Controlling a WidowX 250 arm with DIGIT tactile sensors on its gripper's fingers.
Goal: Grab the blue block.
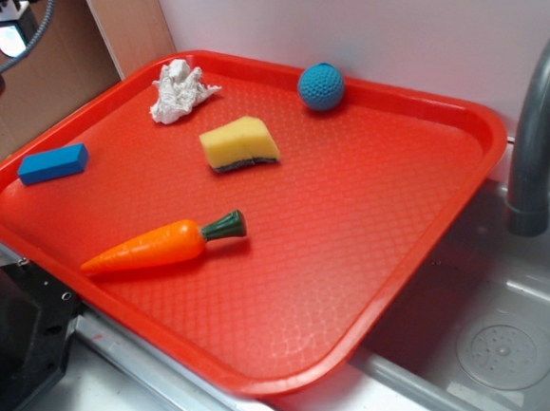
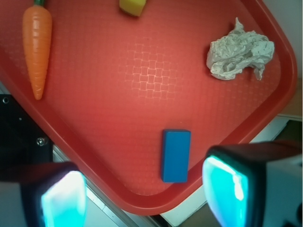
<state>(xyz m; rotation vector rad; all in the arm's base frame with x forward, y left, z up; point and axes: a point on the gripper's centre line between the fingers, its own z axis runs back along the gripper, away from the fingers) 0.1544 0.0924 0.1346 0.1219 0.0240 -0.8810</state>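
Nothing grabbed yet | my gripper [image 2: 142,191] hovers wide open and empty above the tray's [image 1: 447,211] corner | blue block [image 2: 176,155] lies flat on the tray between the fingers [image 2: 226,188], untouched | left: descend, close, lift.

blue block [image 1: 53,164]: I count one
carrot [image 1: 160,245]: one
sponge [image 1: 240,143]: one
ball [image 1: 321,87]: one
crumpled paper [image 1: 179,89]: one
tray [image 1: 419,213]: one
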